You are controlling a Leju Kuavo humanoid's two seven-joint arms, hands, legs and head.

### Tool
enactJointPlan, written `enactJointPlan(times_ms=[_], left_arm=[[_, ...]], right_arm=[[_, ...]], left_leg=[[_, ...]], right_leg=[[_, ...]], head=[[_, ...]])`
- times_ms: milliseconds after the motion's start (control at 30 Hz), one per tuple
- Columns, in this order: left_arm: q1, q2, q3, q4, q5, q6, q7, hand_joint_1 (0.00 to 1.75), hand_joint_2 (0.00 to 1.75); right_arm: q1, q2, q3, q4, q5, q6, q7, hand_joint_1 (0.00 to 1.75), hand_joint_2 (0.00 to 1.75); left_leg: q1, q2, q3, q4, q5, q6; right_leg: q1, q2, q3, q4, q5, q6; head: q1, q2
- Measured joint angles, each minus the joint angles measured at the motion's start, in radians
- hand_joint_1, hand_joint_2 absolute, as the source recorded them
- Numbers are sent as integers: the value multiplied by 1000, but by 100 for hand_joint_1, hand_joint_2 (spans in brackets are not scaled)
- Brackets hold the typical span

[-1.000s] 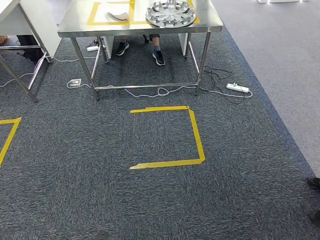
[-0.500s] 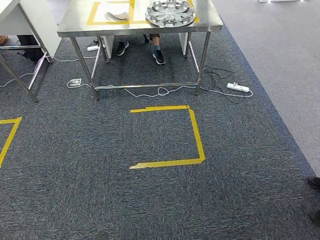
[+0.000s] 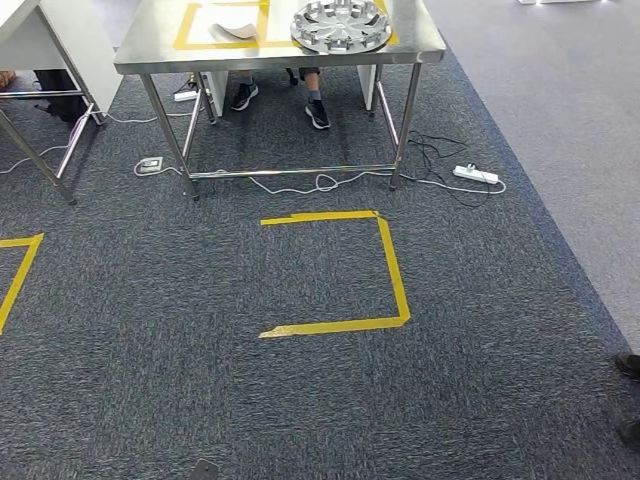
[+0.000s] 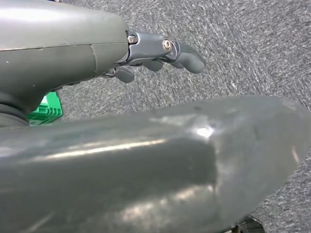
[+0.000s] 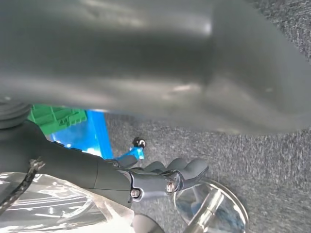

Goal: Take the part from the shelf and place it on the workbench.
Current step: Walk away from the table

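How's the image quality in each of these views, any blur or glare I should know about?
Head view: sharp and evenly lit, mild sheen on the steel table, soft shadow beneath it. Left wrist view: a big dark body part up close is blurred with glare streaks; the left robot hand and carpet are in focus. Right wrist view: same blurred mass, bright reflections on clear plastic by the right robot hand.

We see a workshop or test lab: a stainless-steel surface (image 3: 151, 45) on grey carpet (image 3: 226, 400), yellow floor tape (image 3: 392, 270) marking zones, loose cables (image 3: 438, 150).
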Motion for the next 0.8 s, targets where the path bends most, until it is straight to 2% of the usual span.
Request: enactJointPlan(times_ms=[533, 800], left_arm=[[1, -1, 8, 0, -3, -4, -2, 0, 0], [1, -1, 26, 0, -12, -4, -2, 0, 0]], right_arm=[[-7, 0, -47, 0, 30, 13, -12, 0, 0], [-11, 1, -66, 0, 83, 1, -11, 0, 0]], left_leg=[[-1, 0, 0, 1, 0, 0], [-5, 0, -3, 8, -1, 6]], right_leg=[[-1, 0, 0, 0, 1, 1], [-4, 0, 0, 0, 6, 9]], head=[[0, 0], [0, 0]])
